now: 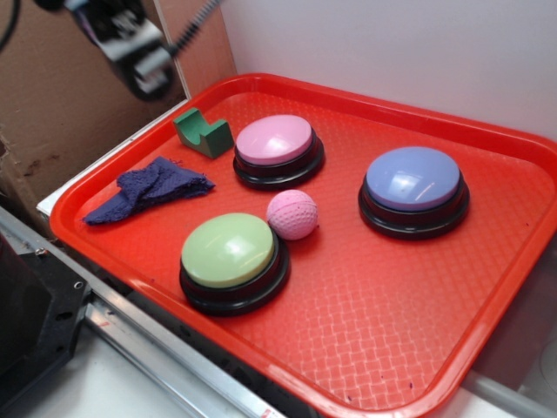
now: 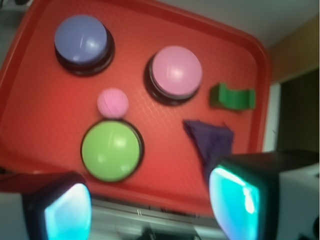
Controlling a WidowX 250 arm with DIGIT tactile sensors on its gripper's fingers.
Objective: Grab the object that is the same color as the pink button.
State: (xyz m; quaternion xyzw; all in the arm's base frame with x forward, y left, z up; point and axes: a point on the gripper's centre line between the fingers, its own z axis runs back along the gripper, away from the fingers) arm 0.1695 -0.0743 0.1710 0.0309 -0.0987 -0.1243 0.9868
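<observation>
Red tray (image 1: 487,287) fills the surface; the pink ball (image 1: 292,214) sits mid-tray, touching the green button (image 1: 233,261), just beside the pink button (image 1: 277,150). End effector (image 2: 150,200), fingers apart, hovers off the tray's edge. Crowding buttons could block a finger, rolling the ball away.

Exterior view was bright and evenly lit, sharp, soft glare on the glossy pale pink dome button (image 1: 274,139), wrist view was blurred throughout, glowing cyan gripper pads (image 2: 234,197) out of focus.
</observation>
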